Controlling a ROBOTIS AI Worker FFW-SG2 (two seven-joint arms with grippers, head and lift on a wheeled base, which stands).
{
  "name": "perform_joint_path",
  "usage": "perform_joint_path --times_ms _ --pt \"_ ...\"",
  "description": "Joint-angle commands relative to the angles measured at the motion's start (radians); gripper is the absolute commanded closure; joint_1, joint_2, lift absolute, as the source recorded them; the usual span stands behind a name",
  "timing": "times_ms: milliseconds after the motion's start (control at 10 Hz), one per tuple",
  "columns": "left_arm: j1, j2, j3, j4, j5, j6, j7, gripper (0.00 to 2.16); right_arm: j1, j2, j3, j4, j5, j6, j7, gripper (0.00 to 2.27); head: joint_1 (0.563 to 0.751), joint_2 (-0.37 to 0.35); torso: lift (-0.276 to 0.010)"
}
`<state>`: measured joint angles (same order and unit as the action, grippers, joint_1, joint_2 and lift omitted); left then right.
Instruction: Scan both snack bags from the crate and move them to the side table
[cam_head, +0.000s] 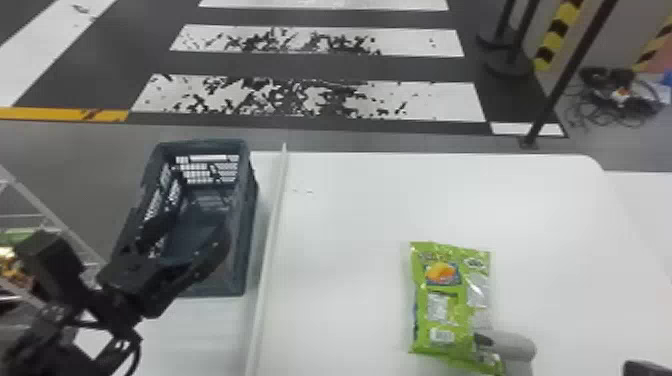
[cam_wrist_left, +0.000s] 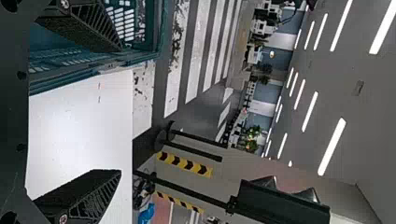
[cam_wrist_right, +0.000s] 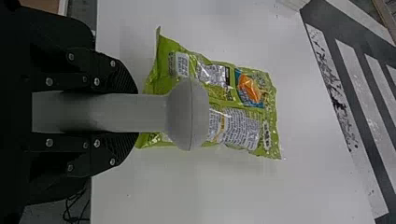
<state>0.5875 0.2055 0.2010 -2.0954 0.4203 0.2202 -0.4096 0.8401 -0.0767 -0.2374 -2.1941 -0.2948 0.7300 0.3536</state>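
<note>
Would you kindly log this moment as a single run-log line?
left gripper: open, at crate | right gripper: shut on gray scanner | scanner: over green snack bag | bag: lying on white table

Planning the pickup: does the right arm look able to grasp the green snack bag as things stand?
Probably not: the right hand is closed on the gray scanner, whose head is at the green snack bag. Nothing else seems to block the bag on the white table.

From my remote seat this looks like an indoor test hall: crosswalk stripes (cam_head: 430, 100) (rather chipped), ceiling lights (cam_wrist_left: 310, 112), black-and-yellow bands (cam_wrist_left: 187, 164).
</note>
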Motion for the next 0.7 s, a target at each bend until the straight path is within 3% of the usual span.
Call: perform_joint_path --times_ms 0,600 --pt "0.003 0.000 0.000 -0.005 0.000 0.000 0.000 0.07 -0.044 -0.006 -0.019 0.004 0.031 -0.010 -0.018 2.25 0.695 0.017 -0.029" --pt "0.023 0.000 0.006 -0.052 -0.006 0.015 0.002 0.07 -0.377 -0.066 -0.071 0.249 0.151 0.033 -0.028 2.25 0.695 -0.131 -0.029"
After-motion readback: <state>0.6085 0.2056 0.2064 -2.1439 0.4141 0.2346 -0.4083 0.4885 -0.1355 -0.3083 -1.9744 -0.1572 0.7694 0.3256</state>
